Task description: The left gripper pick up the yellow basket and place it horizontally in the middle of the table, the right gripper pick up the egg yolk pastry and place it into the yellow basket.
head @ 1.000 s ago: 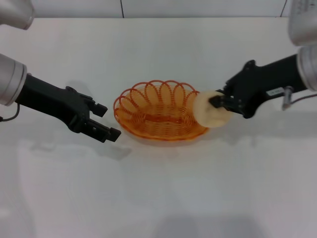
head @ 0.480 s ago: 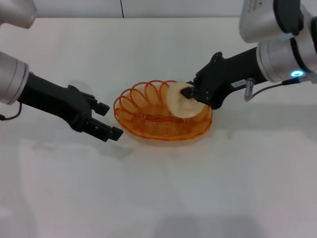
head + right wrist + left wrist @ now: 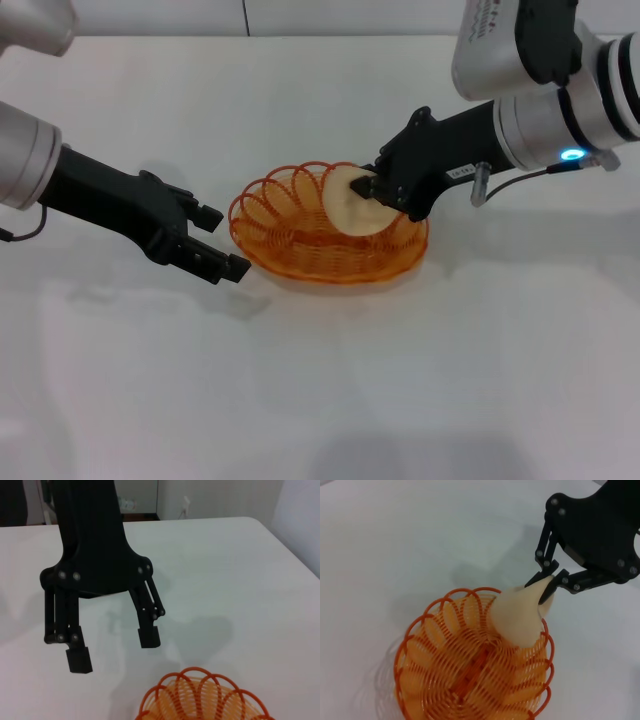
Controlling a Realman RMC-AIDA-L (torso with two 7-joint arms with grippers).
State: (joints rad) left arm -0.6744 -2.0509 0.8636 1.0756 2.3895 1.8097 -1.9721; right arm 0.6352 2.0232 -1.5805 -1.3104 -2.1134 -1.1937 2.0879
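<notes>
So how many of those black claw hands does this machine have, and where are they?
2. The left gripper hangs open just beside the yellow basket, holding nothing. The right gripper is over the basket's other side, shut on the egg yolk pastry.

The oval orange-yellow wire basket [image 3: 325, 235] sits mid-counter [image 3: 330, 380], long axis crosswise; the pale egg yolk pastry [image 3: 352, 203] hangs tilted over its 2 o'clock side.

Right gripper [image 3: 368, 187] pinching the pastry [image 3: 352, 203] over the basket [image 3: 300, 252], the basket's inside beneath it, left gripper [image 3: 215, 243] spread just beside the basket's far end, bare table [image 3: 330, 380] open on its other sides
</notes>
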